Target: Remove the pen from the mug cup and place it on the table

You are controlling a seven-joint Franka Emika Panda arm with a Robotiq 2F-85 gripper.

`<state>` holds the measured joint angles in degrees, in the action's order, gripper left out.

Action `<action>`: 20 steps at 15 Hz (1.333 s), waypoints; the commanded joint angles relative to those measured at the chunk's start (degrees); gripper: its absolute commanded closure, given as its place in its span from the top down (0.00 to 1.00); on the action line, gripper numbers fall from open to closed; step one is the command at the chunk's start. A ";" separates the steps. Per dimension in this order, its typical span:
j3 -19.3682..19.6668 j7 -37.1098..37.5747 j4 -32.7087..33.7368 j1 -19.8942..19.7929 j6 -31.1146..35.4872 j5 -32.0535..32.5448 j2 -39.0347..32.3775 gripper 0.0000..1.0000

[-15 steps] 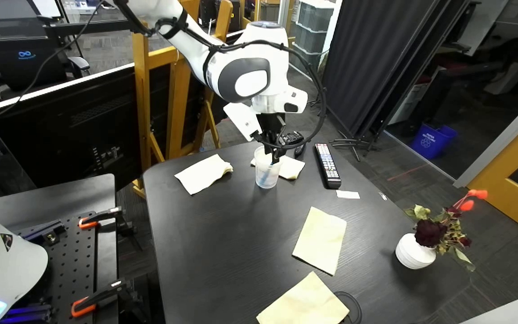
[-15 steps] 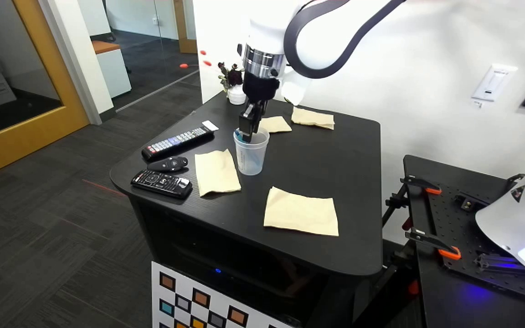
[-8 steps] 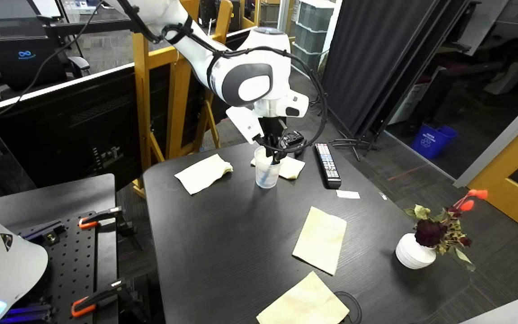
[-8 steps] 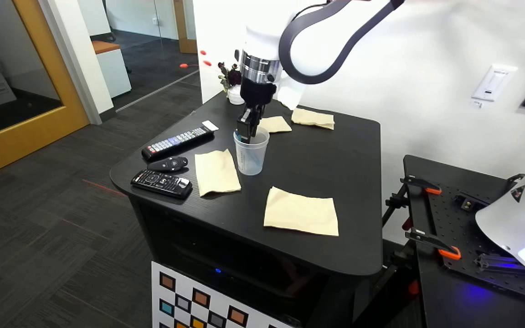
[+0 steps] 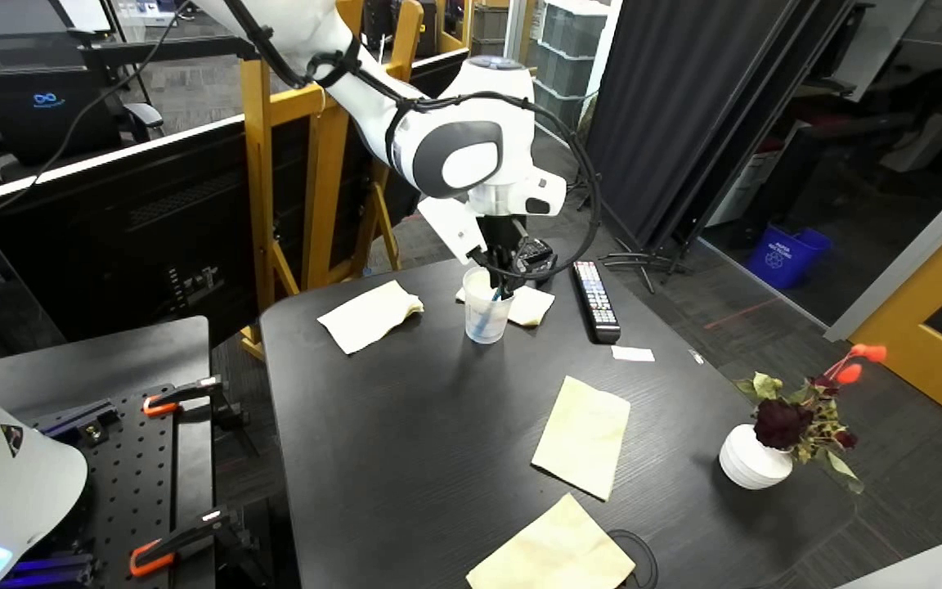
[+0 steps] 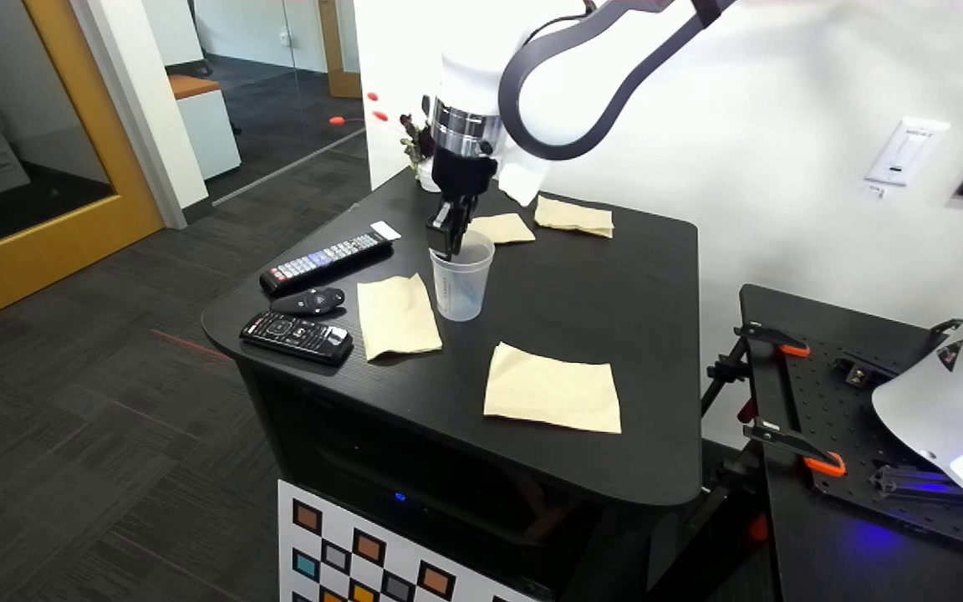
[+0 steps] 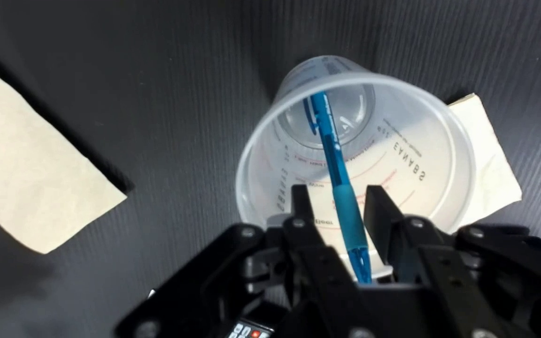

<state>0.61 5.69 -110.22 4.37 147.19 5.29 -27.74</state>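
Observation:
The pen (image 7: 345, 206), a teal-blue stick, leans inside the cup (image 7: 463, 141) with its upper end over the near rim in the wrist view. The translucent white cup stands upright on the dark table (image 7: 181, 117). It also shows in both exterior views (image 5: 486, 323) (image 6: 459, 293). My gripper (image 7: 337, 188) is open, with one finger on each side of the pen's upper part and a gap on both sides. Its fingertips are at the cup mouth in both exterior views (image 5: 505, 286) (image 6: 446, 249). The pen's upper end (image 5: 497, 295) shows just beside the fingers.
Pale paper sheets lie around the cup (image 6: 398, 316) (image 6: 552, 389) (image 5: 583, 438) (image 5: 370, 315). A long black remote (image 5: 595, 301) and two smaller remotes (image 6: 308, 301) (image 6: 298, 336) lie near the table edge. A white vase with red flowers (image 5: 755, 456) stands at a far corner.
The arm has shifted slightly, with my gripper moving a little sideways over the cup mouth. More of the pen's upper end now shows in an exterior view. The cup stays about where it was.

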 commanded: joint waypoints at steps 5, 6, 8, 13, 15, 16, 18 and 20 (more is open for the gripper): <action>-0.10 -0.09 0.73 0.27 -1.36 -0.33 0.20 0.03; -0.01 0.11 -0.02 0.50 -1.84 -0.12 1.22 0.03; 0.13 0.31 -1.50 0.76 -1.78 0.17 3.04 0.03; 0.60 1.09 -5.19 1.07 -0.12 1.11 9.85 0.03; 0.79 1.52 -6.48 1.11 -0.26 1.83 13.37 0.03; 0.72 1.51 -7.15 0.95 -0.08 1.98 15.22 0.03; 0.47 1.48 -8.59 0.57 0.20 1.86 18.72 0.03; -0.02 0.48 -9.93 -0.21 -0.25 0.61 22.23 0.03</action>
<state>0.86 5.69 -115.80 4.92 147.13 6.03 -12.06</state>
